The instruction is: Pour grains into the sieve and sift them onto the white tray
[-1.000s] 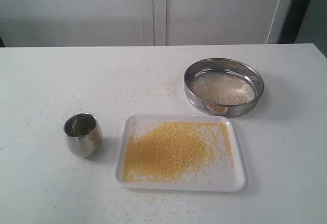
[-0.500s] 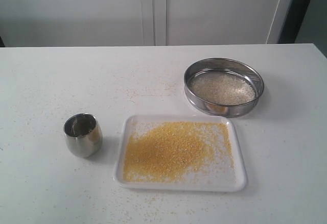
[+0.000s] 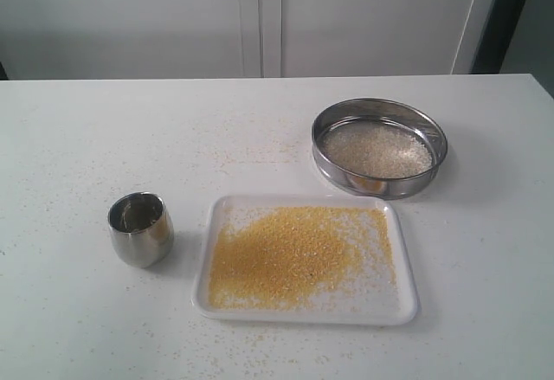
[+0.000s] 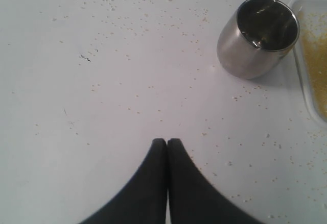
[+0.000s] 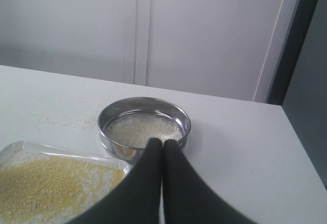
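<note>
The sieve [image 3: 379, 146] rests on the table at the back right, with whitish rice-like grains [image 3: 376, 151] lying on its mesh. In front of it the white tray [image 3: 305, 312] carries a spread of fine yellow-orange granules [image 3: 281, 255]. Neither arm shows in the exterior view. My left gripper [image 4: 167, 142] is shut on nothing, hovering over bare table well away from the steel cup [image 4: 258, 36]. My right gripper [image 5: 163, 142] is shut too and empty, raised in front of the sieve [image 5: 144, 127], with the tray [image 5: 20, 148] off to one side.
A small rounded steel cup [image 3: 140, 228] stands upright left of the tray and looks empty. Stray yellow granules dot the table [image 3: 78, 138] around the tray and cup. White cabinet doors [image 3: 260, 16] rise behind the table's far edge.
</note>
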{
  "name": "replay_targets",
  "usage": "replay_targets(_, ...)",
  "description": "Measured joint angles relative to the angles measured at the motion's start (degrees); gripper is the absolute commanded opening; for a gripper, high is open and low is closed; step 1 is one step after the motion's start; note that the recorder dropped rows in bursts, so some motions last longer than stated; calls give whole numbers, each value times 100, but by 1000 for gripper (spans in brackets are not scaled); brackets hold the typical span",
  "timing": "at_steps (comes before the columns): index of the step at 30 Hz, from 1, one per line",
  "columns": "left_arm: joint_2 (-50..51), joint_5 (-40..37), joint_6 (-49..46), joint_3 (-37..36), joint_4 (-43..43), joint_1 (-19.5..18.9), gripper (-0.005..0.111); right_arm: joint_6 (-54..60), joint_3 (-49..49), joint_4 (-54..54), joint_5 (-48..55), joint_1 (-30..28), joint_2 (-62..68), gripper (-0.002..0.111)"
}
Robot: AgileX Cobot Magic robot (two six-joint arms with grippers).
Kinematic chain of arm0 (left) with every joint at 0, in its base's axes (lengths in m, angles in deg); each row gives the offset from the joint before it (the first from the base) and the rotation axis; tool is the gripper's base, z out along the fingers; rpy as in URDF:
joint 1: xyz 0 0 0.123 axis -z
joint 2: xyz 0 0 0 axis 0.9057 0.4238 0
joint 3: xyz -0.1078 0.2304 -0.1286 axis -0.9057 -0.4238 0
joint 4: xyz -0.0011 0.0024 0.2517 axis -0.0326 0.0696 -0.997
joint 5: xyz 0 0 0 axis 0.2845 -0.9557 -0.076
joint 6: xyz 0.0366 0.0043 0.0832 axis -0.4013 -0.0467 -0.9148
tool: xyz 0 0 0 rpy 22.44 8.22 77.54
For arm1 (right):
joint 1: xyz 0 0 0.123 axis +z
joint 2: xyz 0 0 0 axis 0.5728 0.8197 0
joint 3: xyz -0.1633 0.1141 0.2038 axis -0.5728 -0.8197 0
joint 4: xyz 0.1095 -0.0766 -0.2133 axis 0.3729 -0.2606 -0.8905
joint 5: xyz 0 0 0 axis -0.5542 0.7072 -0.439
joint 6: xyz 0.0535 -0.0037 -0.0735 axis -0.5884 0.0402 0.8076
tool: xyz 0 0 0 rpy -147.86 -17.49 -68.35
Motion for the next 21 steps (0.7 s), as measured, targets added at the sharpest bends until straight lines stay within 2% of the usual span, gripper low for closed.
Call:
replay_targets(14,0,0,0,0,0,0,0,0,-1529,0,-930,0,10,0)
replay_targets(21,0,0,0,0,0,0,0,0,-2088,0,-1015,0,10,0)
